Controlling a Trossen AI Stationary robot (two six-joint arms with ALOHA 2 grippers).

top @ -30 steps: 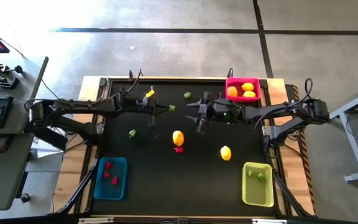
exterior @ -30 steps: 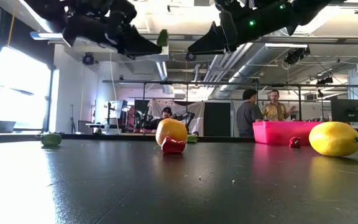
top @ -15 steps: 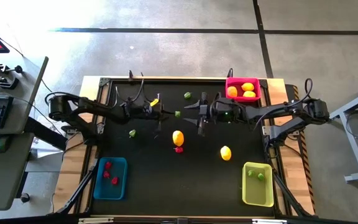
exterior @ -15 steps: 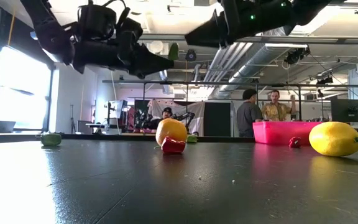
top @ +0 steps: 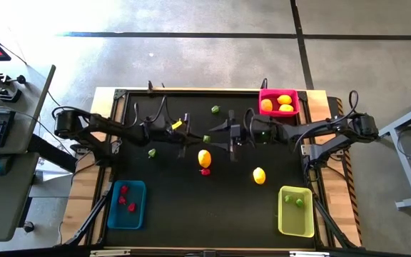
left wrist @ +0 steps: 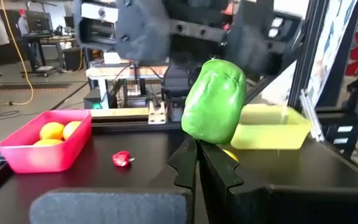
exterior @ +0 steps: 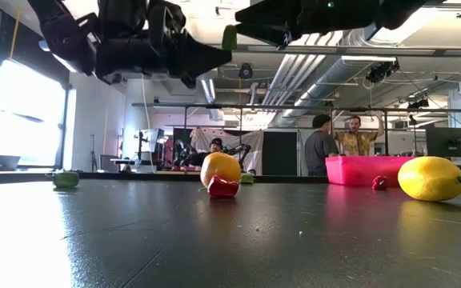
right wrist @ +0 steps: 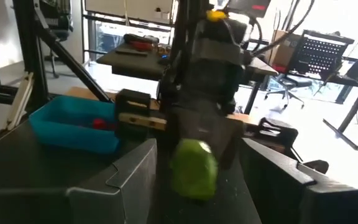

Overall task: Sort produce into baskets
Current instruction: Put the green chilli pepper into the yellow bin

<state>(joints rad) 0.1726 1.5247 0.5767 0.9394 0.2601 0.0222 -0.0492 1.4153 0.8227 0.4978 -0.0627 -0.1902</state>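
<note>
Above the black desk, the left hand pinches a green pepper between the right hand's spread fingers, which should close squarely before the left releases.

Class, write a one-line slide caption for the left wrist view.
Left gripper shut on a green toy vegetable, held up facing the open right gripper, pink basket behind.

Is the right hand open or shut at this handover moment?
Open: the right hand has its fingers spread on both sides of the green piece, which the left hand pinches.
</note>
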